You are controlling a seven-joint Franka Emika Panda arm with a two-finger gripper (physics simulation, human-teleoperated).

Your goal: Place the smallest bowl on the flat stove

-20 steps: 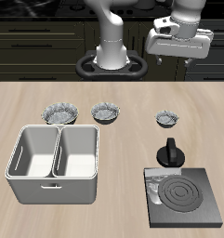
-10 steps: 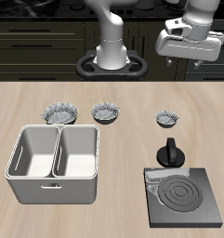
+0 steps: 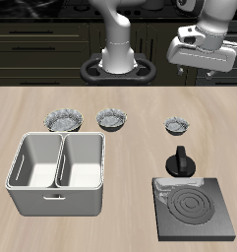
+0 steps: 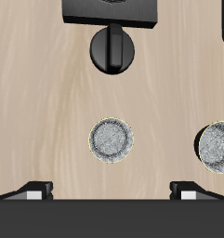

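Gripper [image 3: 202, 70] up high at upper right of frame, fingers [image 4: 35, 191] spread wide, holding nothing; smallest bowl [image 3: 177, 125] on surface, w/ knob [image 3: 181, 162] between it & stove [image 3: 195, 209]

My claw's fingers [image 4: 34, 191] show only their tips. The stove [image 4: 112, 9] is cut off at the edge, as is one wider bowl [image 4: 217, 146].

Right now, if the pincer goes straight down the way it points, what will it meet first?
Probably the bare table, close beside the smallest bowl. In the wrist view the bowl lies just ahead of the line between the fingertips, not under it. Depth is unclear.
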